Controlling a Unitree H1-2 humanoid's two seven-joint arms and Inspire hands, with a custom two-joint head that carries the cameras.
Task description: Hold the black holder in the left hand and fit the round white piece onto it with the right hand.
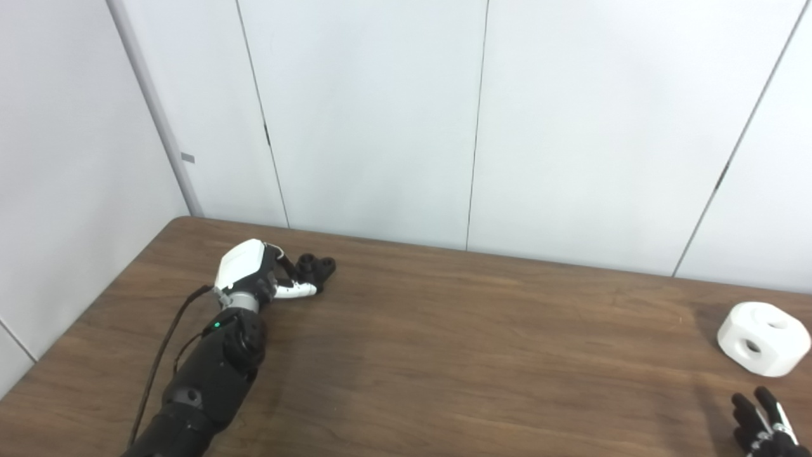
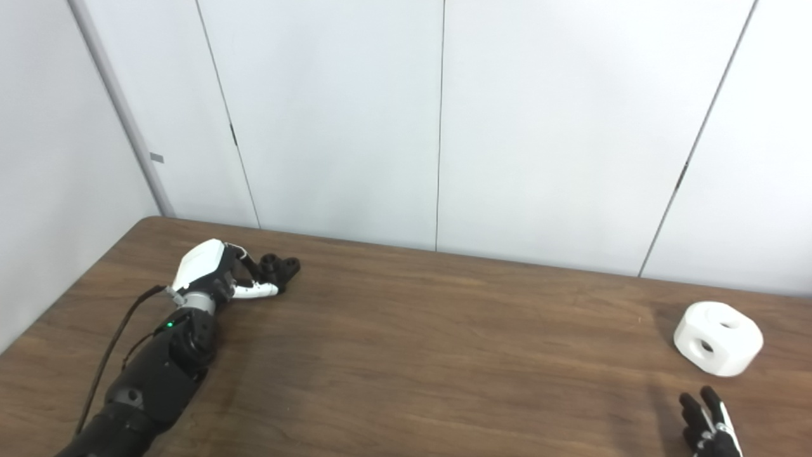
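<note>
My left robot hand (image 1: 254, 270): it lies low on the bench at the far left, with its fingers reaching to the black holder. I cannot tell if the fingers are already closed on it or only touching.
Black holder (image 1: 315, 269): it rests on the bench, just beyond my left fingertips, near the back edge. It is small and dark, so its shape is not clear to me.
My right robot hand (image 1: 764, 422): only the fingertips show at the bottom right corner. They are apart and they hold nothing.
Round white piece (image 1: 763, 338): it sits on the bench at the far right, near my right robot hand but not touching it, and well apart from the holder. It has round holes on its sides.
Bench (image 1: 482, 355): brown wood.
Risk at the left: if my fingers close badly, I think the holder can slide toward the wall or turn in the grip.
Risk at the right: the white piece looks smooth and rounded, so it may slip or roll when I take it.
Risk at fitting: a tilted holder would not meet the hole.
</note>
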